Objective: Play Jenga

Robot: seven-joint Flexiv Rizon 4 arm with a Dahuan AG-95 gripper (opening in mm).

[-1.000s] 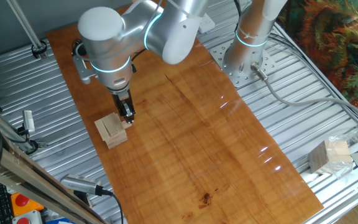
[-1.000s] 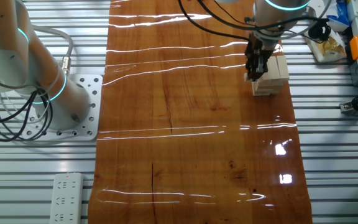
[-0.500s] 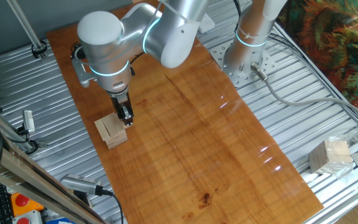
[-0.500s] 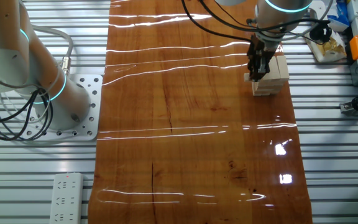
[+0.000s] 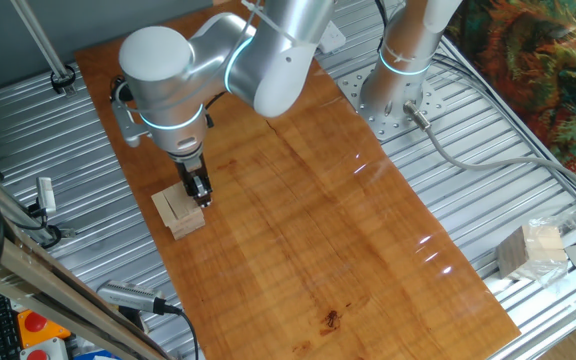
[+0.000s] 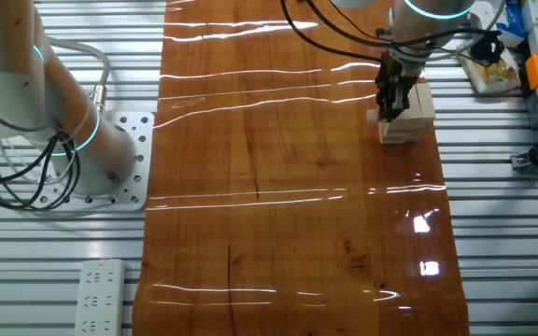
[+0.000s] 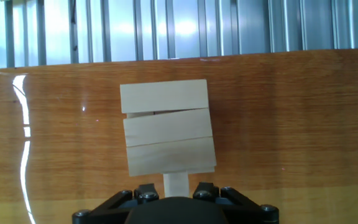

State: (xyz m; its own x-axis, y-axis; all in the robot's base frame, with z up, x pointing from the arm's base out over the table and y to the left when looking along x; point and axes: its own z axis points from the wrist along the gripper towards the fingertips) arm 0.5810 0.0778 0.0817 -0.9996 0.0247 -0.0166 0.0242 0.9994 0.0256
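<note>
The gripper [image 5: 199,193] is down at the Jenga stack [image 5: 178,211], its dark fingers pressed against the side that faces the middle of the wooden board [image 5: 298,210]. From the hand view the fingers stand open around a single narrow block [image 7: 176,185] that sticks out of the stack's near face — the jaws leave a gap on either side of it. In the other fixed view the gripper [image 6: 390,99] hides that side of the stack [image 6: 409,117], and the protruding block cannot be made out there.

The stack itself is low, with three pale blocks across its top layer [image 7: 168,127], the farthest one slightly skewed with a thin gap beside it. It stands near the board's long edge, next to the ribbed metal table [image 5: 58,160]. Well away from the stack, off the board's opposite edge, a larger pale bundle of wood [image 5: 534,250] rests on the metal.
</note>
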